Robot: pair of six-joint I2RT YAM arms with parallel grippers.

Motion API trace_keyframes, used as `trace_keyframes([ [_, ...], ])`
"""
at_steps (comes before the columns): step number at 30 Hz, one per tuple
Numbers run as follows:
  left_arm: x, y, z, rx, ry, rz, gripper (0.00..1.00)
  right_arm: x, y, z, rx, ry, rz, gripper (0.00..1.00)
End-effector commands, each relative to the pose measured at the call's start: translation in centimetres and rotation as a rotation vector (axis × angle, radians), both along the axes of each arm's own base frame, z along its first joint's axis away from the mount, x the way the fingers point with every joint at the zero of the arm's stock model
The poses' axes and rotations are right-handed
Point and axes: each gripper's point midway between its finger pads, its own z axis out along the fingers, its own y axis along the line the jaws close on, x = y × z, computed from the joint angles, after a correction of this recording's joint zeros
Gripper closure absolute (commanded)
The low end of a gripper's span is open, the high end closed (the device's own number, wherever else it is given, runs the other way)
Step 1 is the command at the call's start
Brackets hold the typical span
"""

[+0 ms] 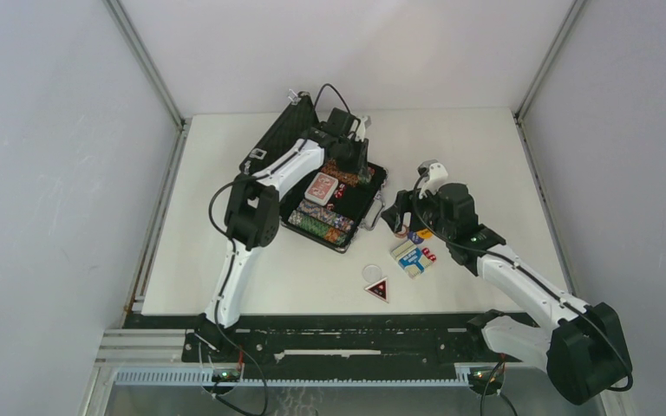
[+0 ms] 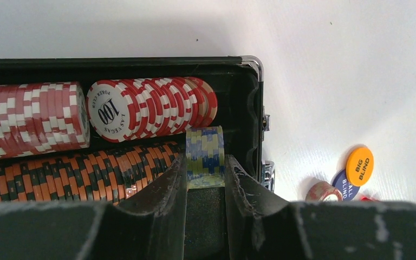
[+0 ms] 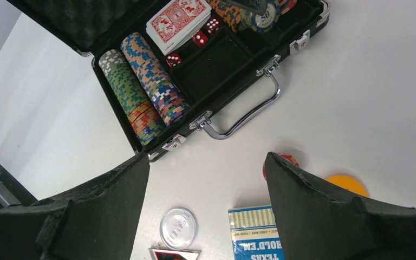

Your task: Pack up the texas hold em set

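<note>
As left jaws pinch chips (image 2: 205, 151), case (image 2: 247, 114) seems close.

The handle (image 3: 247, 115) of the briefcase (image 3: 216, 67) is seen as polished bright metal, and its lid lining (image 3: 81, 19) as dimpled black foam. The blue-and-cream chips (image 2: 205, 151) are shown matt and chalky, the left fingers (image 2: 157, 200) scuffed matt black, the tabletop (image 2: 346, 70) smooth matt white.

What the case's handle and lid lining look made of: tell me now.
Handle: likely polished metal, chrome-bright with sharp reflections. Lid lining: seemingly black foam, matte, with a dimpled egg-crate surface.
</note>
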Motion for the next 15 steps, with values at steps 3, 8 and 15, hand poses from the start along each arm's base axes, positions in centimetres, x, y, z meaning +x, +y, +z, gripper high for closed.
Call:
trace_keyframes([
  [3, 2.2, 2.7, 1.4, 0.106, -0.107, 0.05, 1.0, 0.6, 0.5, 1.0, 0.037, -0.032, 0.004, 0.14],
  [8, 2.1, 3.3, 0.8, 0.139, -0.106, 0.057, 0.84, 0.6, 0.7, 0.8, 0.04, -0.026, 0.01, 0.15],
  [15, 1.8, 3.4, 0.3, 0.14, -0.09, 0.058, 0.56, 0.6, 0.7, 0.7, 0.04, -0.02, 0.012, 0.14],
])
